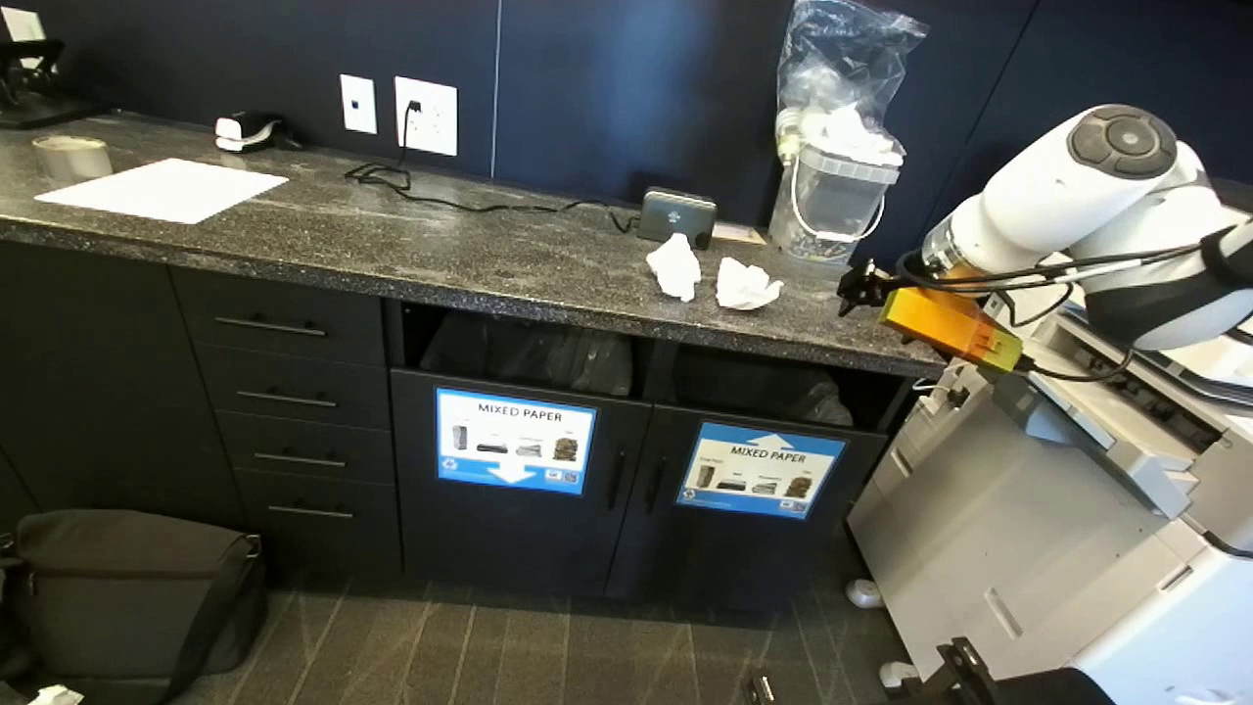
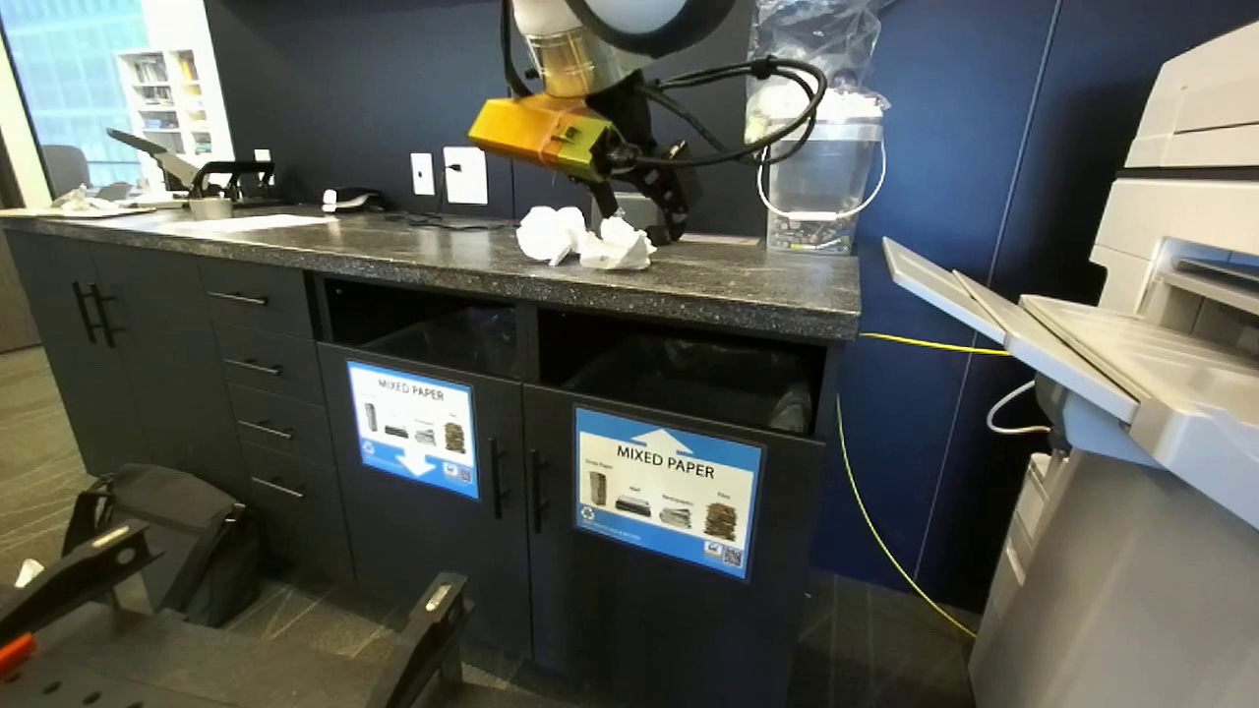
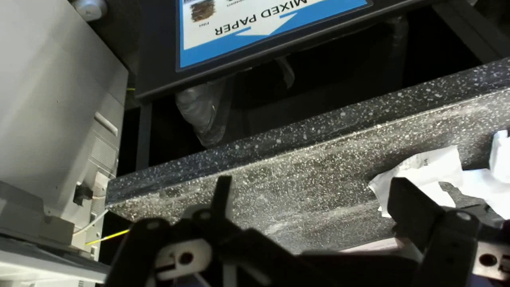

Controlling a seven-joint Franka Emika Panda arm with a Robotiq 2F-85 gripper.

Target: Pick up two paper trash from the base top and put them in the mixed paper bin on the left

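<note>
Two crumpled white paper wads lie close together on the dark speckled base top (image 1: 431,255), the left wad (image 1: 675,267) and the right wad (image 1: 746,284). Below the counter edge, the left mixed paper bin (image 1: 529,534) has a slot above its door with a dark bag inside. My gripper (image 1: 850,289) hangs to the right of both wads in this exterior view. In the wrist view the gripper (image 3: 310,181) stands open, with only bare counter between its fingertips. The nearer wad (image 3: 422,169) is partly covered by the right-hand finger; the farther wad (image 3: 500,159) is cut off by the frame edge.
Behind the wads sit a small black box (image 1: 677,217) with a cable and a clear bucket (image 1: 832,201) topped by a plastic bag. A second mixed paper bin (image 2: 659,590) is on the right. The printer (image 1: 998,529) adjoins the counter's right end. A flat white sheet (image 1: 164,190) lies far left.
</note>
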